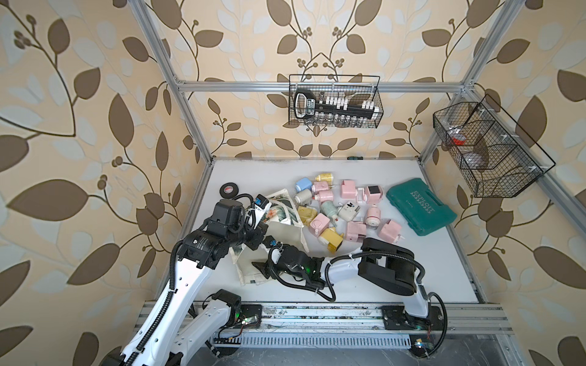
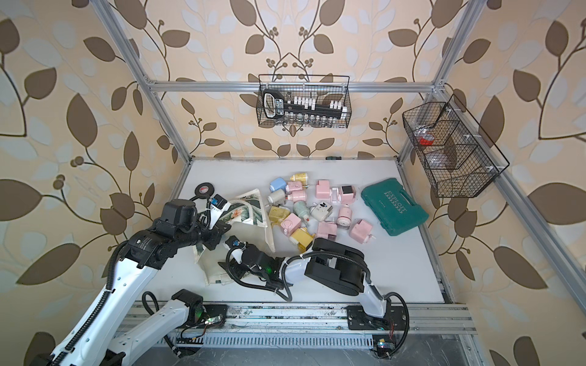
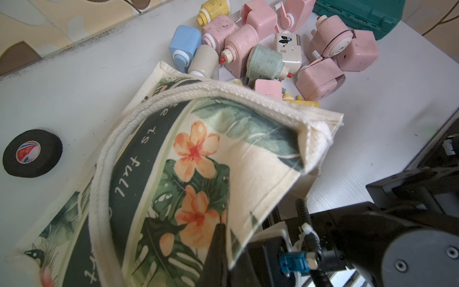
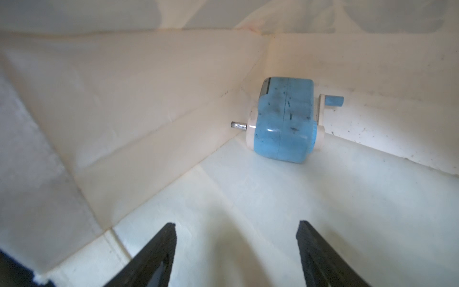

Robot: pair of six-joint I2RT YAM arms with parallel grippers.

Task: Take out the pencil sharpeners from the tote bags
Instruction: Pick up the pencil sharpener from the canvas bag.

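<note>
A cream tote bag (image 1: 287, 236) with a leaf and flower print lies at the table's front left. My left gripper (image 3: 223, 227) is shut on its printed edge (image 3: 198, 154) and holds that face lifted. My right gripper (image 4: 236, 223) stands open inside the bag, nothing between its fingers. Ahead of it, a light blue pencil sharpener (image 4: 285, 121) lies on its side in the bag's inner corner, apart from the fingertips. Both top views show the right gripper (image 1: 258, 267) (image 2: 226, 267) low at the bag. Several pastel pencil sharpeners (image 1: 348, 209) (image 2: 323, 209) lie loose on the table just right of the bag.
A teal case (image 1: 420, 206) lies to the right of the loose sharpeners. A black tape roll (image 1: 230, 189) sits left of the bag near the wall. Two black wire baskets hang on the frame, one at the back (image 1: 334, 101) and one on the right (image 1: 488, 149).
</note>
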